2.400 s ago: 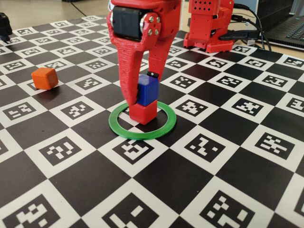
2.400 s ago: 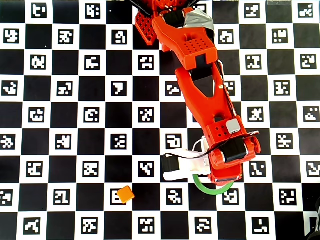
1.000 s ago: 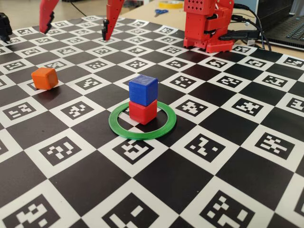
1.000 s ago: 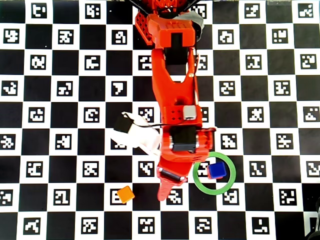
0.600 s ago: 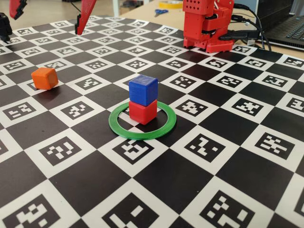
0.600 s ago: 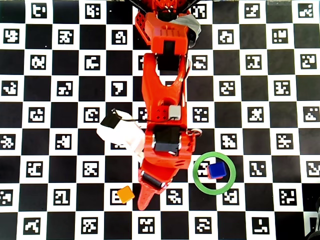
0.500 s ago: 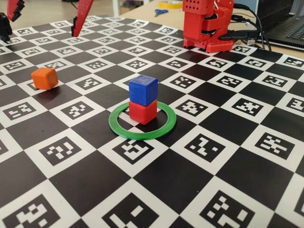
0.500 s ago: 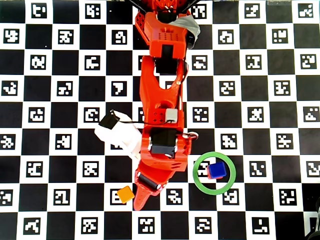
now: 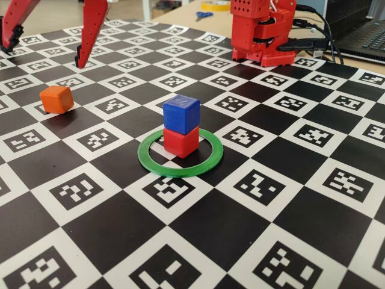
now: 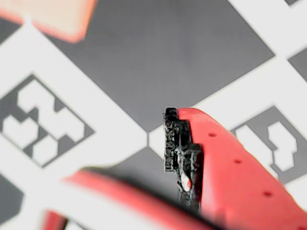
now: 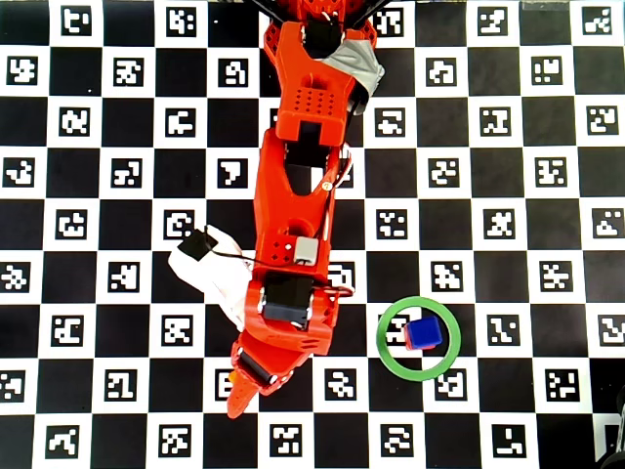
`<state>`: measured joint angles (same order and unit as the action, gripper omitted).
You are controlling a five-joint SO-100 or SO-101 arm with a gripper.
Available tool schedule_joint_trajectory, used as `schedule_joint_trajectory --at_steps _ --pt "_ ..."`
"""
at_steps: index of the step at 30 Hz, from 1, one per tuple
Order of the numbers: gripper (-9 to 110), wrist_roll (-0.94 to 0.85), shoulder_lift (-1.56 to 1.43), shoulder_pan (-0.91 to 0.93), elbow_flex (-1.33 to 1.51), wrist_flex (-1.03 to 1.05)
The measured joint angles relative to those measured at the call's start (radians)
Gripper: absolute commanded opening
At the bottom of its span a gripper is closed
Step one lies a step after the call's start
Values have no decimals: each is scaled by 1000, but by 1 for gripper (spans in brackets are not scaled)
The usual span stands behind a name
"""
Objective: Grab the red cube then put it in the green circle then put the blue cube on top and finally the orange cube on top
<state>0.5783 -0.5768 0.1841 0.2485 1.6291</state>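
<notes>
Orange cube next: my tool, spread wide and empty, hangs above it at upper left; I must descend and close.

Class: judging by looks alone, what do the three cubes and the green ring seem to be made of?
The red cube, blue cube and orange cube look like matte plastic: even colour, rounded edges. The green circle seems thin plastic with a slight sheen.

Black-and-white checkered marker mat covering the worktop; beyond its far edge, bare wooden worktop, scissors, laptop.
</notes>
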Motion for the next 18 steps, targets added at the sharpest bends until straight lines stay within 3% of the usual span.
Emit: schedule_joint_trajectory --at_steps 18 --pt "47 14 110 31 -37 -49"
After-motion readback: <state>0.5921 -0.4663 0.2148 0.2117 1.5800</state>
